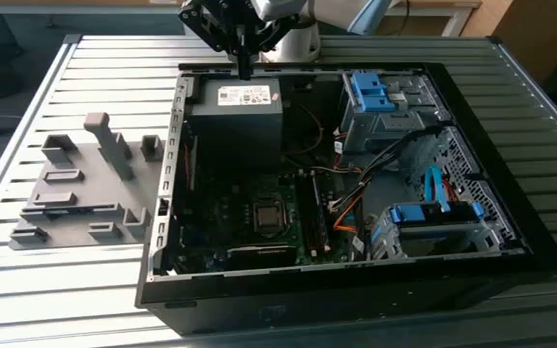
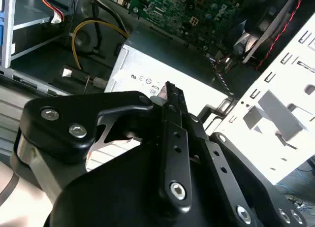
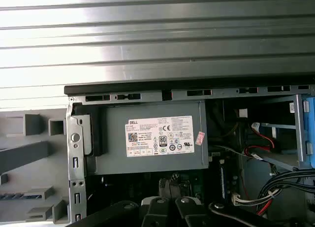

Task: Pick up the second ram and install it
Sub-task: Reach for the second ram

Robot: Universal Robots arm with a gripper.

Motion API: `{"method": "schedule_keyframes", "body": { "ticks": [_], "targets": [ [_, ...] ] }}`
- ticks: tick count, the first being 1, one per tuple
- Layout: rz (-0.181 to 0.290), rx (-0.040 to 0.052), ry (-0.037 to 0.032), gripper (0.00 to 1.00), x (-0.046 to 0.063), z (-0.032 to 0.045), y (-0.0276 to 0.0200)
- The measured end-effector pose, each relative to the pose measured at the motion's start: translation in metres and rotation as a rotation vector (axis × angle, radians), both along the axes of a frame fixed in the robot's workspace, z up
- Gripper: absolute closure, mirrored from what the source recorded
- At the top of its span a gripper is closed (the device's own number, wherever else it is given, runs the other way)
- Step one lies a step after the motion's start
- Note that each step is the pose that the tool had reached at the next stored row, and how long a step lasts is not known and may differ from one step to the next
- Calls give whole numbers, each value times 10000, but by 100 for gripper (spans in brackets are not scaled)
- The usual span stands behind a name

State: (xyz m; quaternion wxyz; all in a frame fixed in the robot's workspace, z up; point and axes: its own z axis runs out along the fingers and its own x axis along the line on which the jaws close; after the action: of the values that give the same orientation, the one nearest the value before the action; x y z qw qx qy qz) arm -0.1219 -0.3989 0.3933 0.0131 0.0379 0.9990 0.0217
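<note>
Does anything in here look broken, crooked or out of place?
Nothing stands out. The computer case lies on the slatted table with its side open, the grey fixture sits flat beside it, and the pincer hangs over the power supply.

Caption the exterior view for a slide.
Gripper hovers above the power supply of the open computer case; a grey fixture sits on the table at the exterior view's left.

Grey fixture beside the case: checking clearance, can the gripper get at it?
Probably yes: the fixture stands open on the table, nothing over it; the gripper hovers above the case's rim.
</note>
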Motion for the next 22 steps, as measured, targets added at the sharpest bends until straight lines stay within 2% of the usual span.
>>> {"method": "schedule_keyframes", "body": {
  "ticks": [22],
  "targets": [
    [0, -1, 0, 89, -60, 0, 0]
  ]
}}
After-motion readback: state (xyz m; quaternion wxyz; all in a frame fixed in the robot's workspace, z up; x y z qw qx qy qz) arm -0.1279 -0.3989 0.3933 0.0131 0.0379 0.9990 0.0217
